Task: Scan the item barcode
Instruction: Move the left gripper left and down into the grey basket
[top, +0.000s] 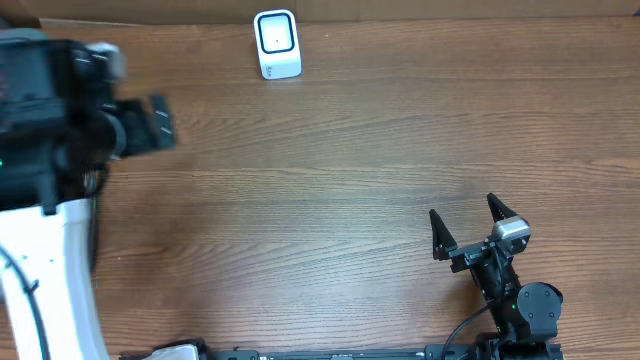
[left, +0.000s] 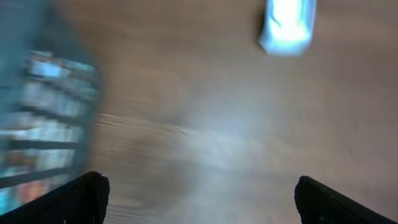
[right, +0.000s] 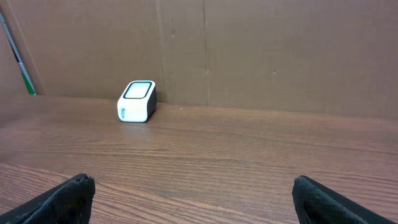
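Checking the right gripper (top: 461, 206) first, I saw its jaws spread wide with nothing between them, over the table (top: 320, 230) near the front edge. The left gripper (left: 199, 180) was wide apart too and empty, though its view was smeared. The scanner (top: 276, 44) stood at the far edge, well apart from both. The right wrist and overhead views showed the cardboard wall (right: 249, 50) just behind it. Only the left wrist view showed a blurred rack (left: 43, 118) at left, and I couldn't tell its contents.
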